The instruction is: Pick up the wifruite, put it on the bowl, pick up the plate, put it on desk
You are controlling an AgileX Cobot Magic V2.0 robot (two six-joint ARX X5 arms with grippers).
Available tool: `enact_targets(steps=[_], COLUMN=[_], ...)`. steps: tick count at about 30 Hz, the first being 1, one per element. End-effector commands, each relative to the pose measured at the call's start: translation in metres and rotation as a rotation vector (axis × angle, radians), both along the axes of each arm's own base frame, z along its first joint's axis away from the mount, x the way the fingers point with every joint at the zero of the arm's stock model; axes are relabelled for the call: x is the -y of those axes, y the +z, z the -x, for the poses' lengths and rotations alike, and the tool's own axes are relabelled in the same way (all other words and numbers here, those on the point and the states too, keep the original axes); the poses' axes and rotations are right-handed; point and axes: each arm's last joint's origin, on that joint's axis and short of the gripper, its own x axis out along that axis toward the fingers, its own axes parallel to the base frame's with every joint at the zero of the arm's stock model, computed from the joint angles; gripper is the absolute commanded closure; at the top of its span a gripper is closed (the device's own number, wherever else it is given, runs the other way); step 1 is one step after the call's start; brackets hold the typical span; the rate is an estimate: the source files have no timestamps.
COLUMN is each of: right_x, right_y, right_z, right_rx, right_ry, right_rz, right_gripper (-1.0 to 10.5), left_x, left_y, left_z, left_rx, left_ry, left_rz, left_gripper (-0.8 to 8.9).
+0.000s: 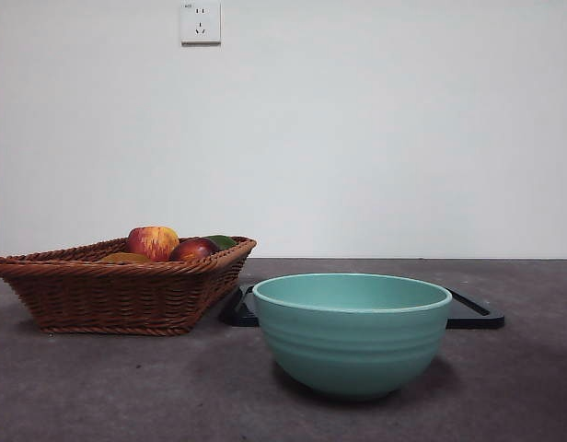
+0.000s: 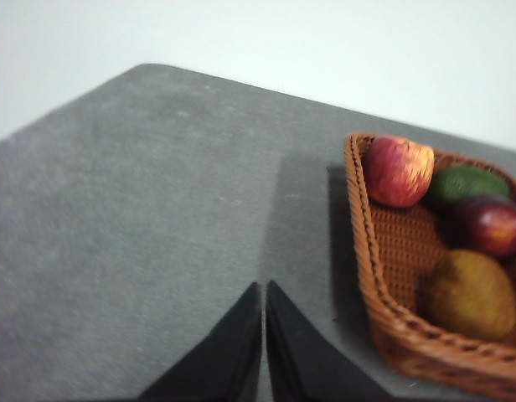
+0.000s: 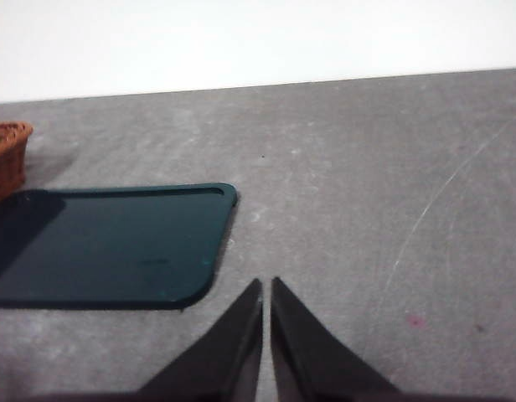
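Observation:
The wifruite [image 2: 469,293], a small dull brown oval, lies in a wicker basket [image 2: 368,251] beside my left gripper [image 2: 264,289], which is shut and empty over the desk [image 2: 141,218]. In the front view only the wifruite's top [image 1: 125,258] shows above the basket rim [image 1: 109,295]. The teal-green bowl [image 1: 352,331] stands empty at the front of the desk [image 1: 127,387]. A flat dark plate [image 1: 472,313] lies behind the bowl. In the right wrist view the plate [image 3: 107,247] is beside my right gripper [image 3: 266,285], which is shut and empty. Neither arm shows in the front view.
The basket also holds a red-yellow apple [image 2: 398,170], a green fruit [image 2: 467,182] and a dark red fruit [image 2: 491,224]. A basket corner [image 3: 7,155] shows in the right wrist view. A wall socket [image 1: 200,22] is on the white wall behind.

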Motion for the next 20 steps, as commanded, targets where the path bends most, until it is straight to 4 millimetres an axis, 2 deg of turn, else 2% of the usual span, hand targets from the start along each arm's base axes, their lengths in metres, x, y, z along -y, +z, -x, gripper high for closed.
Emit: enact_targets(steps=[1, 7, 13, 20], right_x=[-0.001, -0.001, -0.001, -0.002], right_y=[0.001, 0.021, 0.055, 0.097], right_z=[0.000, 0.003, 0.011, 0.017], right_rx=[0.003, 0.070, 0.136, 0.080], right_ry=[0.007, 0.010, 0.015, 0.046], right_rz=[-0.086, -0.156, -0.156, -0.107], right_gripper=[9.4, 9.4, 9.4, 9.4], left_x=[0.000, 0.002, 0.003, 0.006], left_y=[-0.005, 0.015, 0.046, 0.089], left_z=[0.000, 0.004, 0.013, 0.019], left_rx=[-0.014, 0.005, 0.023, -0.011], left_ry=[0.019, -0.024, -0.053, -0.133], left_rz=[0.129, 0.182, 0.184, 0.141], left_gripper=[8.06, 8.04, 8.03, 8.03])
